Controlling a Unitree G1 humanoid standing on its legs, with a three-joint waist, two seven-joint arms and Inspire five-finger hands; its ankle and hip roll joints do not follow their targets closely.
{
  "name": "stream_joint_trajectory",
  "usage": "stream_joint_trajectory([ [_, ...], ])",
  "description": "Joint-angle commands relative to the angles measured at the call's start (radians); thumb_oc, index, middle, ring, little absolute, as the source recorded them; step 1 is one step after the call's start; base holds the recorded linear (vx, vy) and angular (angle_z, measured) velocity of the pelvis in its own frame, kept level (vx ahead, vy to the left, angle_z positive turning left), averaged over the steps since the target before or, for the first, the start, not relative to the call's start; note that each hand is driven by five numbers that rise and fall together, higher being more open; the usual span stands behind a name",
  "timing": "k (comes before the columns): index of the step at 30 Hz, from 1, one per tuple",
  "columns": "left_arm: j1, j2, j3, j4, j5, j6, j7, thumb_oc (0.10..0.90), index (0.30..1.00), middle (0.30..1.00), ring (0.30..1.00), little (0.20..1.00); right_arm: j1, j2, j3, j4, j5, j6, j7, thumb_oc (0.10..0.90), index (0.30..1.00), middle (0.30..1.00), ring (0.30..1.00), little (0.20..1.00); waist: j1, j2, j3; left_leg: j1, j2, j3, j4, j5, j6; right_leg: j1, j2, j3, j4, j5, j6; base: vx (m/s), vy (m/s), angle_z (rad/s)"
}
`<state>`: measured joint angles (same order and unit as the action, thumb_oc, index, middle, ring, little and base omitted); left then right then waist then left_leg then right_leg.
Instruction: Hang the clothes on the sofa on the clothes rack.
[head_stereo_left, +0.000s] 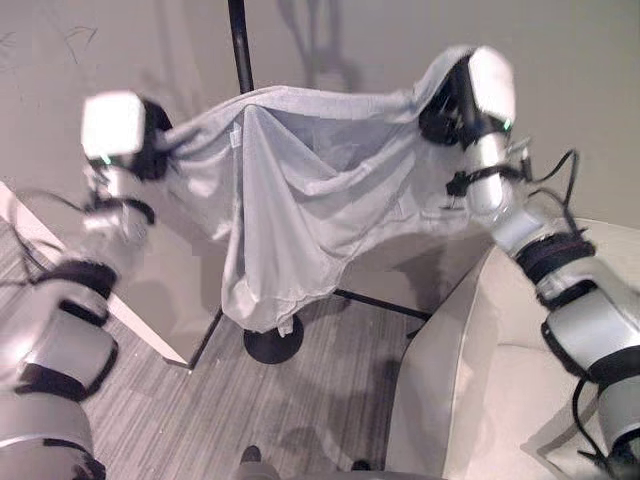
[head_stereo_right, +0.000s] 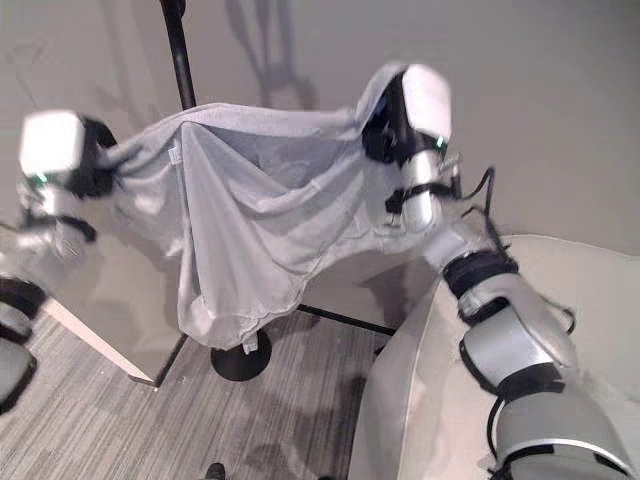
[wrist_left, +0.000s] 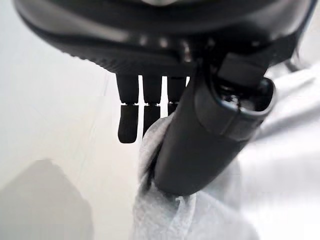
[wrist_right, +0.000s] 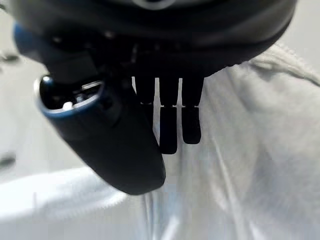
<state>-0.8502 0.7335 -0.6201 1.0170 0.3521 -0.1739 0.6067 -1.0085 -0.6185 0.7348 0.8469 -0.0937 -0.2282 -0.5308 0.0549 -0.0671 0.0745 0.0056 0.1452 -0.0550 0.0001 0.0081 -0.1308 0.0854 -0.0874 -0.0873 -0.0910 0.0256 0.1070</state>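
Fingers and thumb of the left hand (head_stereo_left: 150, 150) pinch one edge of the pale grey, soft knit garment (head_stereo_left: 300, 200); the right hand (head_stereo_left: 445, 110) clenches the other, spreading it before the thin black metal clothes rack pole (head_stereo_left: 240, 45), beside the cream sofa (head_stereo_left: 470, 390).

Head stereo pair — both eyes looked down from above at the same scene, sharing the grey garment (head_stereo_left: 290, 200), the rack pole (head_stereo_left: 240, 45) and the sofa (head_stereo_right: 420, 400). Each wrist camera sat very close behind its own hand, facing along the fingers (wrist_left: 129, 120) onto the cloth — left hand (wrist_left: 200, 130), right hand (wrist_right: 115, 145).
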Motion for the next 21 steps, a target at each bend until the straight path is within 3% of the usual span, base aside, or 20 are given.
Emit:
stream_joint_trajectory([
  [1, 0.023, -0.002, 0.118, 0.016, -0.06, 0.019, 0.064, 0.4, 0.3, 0.3, 0.3, 0.3, 0.041, 0.019, -0.138, -0.062, 0.062, -0.013, -0.045, 0.4, 0.3, 0.3, 0.3, 0.3, 0.036, -0.008, -0.005, -0.088, 0.04, -0.127, -0.087, 0.119, 0.008, -0.015, 0.009, -0.033, 0.085, -0.078, 0.003, -0.02, -0.044, 0.05],
  [8, 0.192, -0.107, 0.274, -0.281, -0.14, -0.022, 0.131, 0.4, 0.3, 0.3, 0.3, 0.3, 0.254, 0.161, -0.256, -0.31, 0.143, -0.065, -0.029, 0.4, 0.3, 0.3, 0.3, 0.3, 0.031, -0.007, 0.004, -0.097, 0.039, -0.132, -0.087, 0.116, 0.009, -0.025, 0.018, -0.029, 0.087, -0.082, -0.007, 0.0, -0.004, 0.0],
  [9, 0.197, -0.106, 0.276, -0.286, -0.139, -0.02, 0.131, 0.4, 0.3, 0.3, 0.3, 0.3, 0.257, 0.161, -0.255, -0.313, 0.144, -0.063, -0.028, 0.496, 0.444, 0.444, 0.444, 0.444, 0.03, -0.007, 0.002, -0.097, 0.039, -0.132, -0.087, 0.116, 0.009, -0.025, 0.018, -0.029, 0.087, -0.083, -0.008, 0.0, 0.0, 0.0],
  [10, 0.239, -0.131, 0.318, -0.379, -0.157, -0.043, 0.15, 0.4, 0.3, 0.3, 0.3, 0.3, 0.314, 0.213, -0.271, -0.384, 0.217, -0.097, 0.013, 0.8, 0.9, 0.9, 0.9, 0.9, 0.03, -0.006, 0.007, -0.095, 0.04, -0.133, -0.087, 0.116, 0.008, -0.025, 0.021, -0.027, 0.089, -0.084, -0.012, 0.0, 0.0, 0.0],
  [14, 0.326, -0.186, 0.385, -0.502, -0.217, -0.072, 0.131, 0.4, 0.3, 0.3, 0.3, 0.3, 0.424, 0.28, -0.256, -0.505, 0.377, -0.134, 0.139, 0.8, 0.9, 0.9, 0.9, 0.9, 0.023, -0.001, 0.002, -0.083, 0.043, -0.128, -0.087, 0.112, 0.007, -0.02, 0.022, -0.018, 0.091, -0.086, -0.018, 0.0, 0.0, 0.0],
  [15, 0.338, -0.21, 0.396, -0.525, -0.268, -0.083, 0.122, 0.499, 0.448, 0.448, 0.448, 0.448, 0.445, 0.286, -0.246, -0.528, 0.397, -0.129, 0.167, 0.8, 0.9, 0.9, 0.9, 0.9, 0.02, -0.001, 0.0, -0.082, 0.042, -0.127, -0.087, 0.112, 0.008, -0.018, 0.023, -0.016, 0.09, -0.085, -0.019, 0.0, 0.0, 0.0],
  [16, 0.355, -0.239, 0.413, -0.556, -0.352, -0.104, 0.105, 0.8, 0.9, 0.9, 0.9, 0.9, 0.468, 0.281, -0.235, -0.56, 0.414, -0.121, 0.199, 0.8, 0.9, 0.9, 0.9, 0.9, 0.016, 0.001, -0.005, -0.079, 0.042, -0.128, -0.087, 0.111, 0.008, -0.016, 0.023, -0.015, 0.088, -0.084, -0.02, 0.0, 0.0, 0.0],
  [17, 0.388, -0.29, 0.449, -0.613, -0.585, -0.166, 0.016, 0.8, 0.9, 0.9, 0.9, 0.9, 0.49, 0.252, -0.218, -0.611, 0.418, -0.093, 0.249, 0.8, 0.9, 0.9, 0.9, 0.9, 0.013, 0.005, -0.005, -0.072, 0.043, -0.127, -0.087, 0.11, 0.007, -0.007, 0.023, -0.015, 0.086, -0.086, -0.021, 0.0, 0.0, 0.0],
  [18, 0.389, -0.289, 0.451, -0.614, -0.588, -0.166, 0.012, 0.8, 0.9, 0.9, 0.9, 0.9, 0.491, 0.251, -0.218, -0.613, 0.419, -0.091, 0.249, 0.8, 0.9, 0.9, 0.9, 0.9, 0.011, 0.007, -0.008, -0.076, 0.042, -0.129, -0.087, 0.114, 0.008, -0.01, 0.024, -0.017, 0.085, -0.083, -0.021, 0.0, 0.0, 0.0],
  [21, 0.442, -0.333, 0.469, -0.667, -0.816, -0.189, -0.105, 0.8, 0.9, 0.9, 0.9, 0.9, 0.505, 0.183, -0.2, -0.664, 0.408, -0.067, 0.305, 0.8, 0.9, 0.9, 0.9, 0.9, 0.007, 0.011, -0.014, -0.077, 0.041, -0.13, -0.087, 0.116, 0.006, -0.002, 0.024, -0.021, 0.078, -0.08, -0.02, 0.0, 0.003, 0.01],
])
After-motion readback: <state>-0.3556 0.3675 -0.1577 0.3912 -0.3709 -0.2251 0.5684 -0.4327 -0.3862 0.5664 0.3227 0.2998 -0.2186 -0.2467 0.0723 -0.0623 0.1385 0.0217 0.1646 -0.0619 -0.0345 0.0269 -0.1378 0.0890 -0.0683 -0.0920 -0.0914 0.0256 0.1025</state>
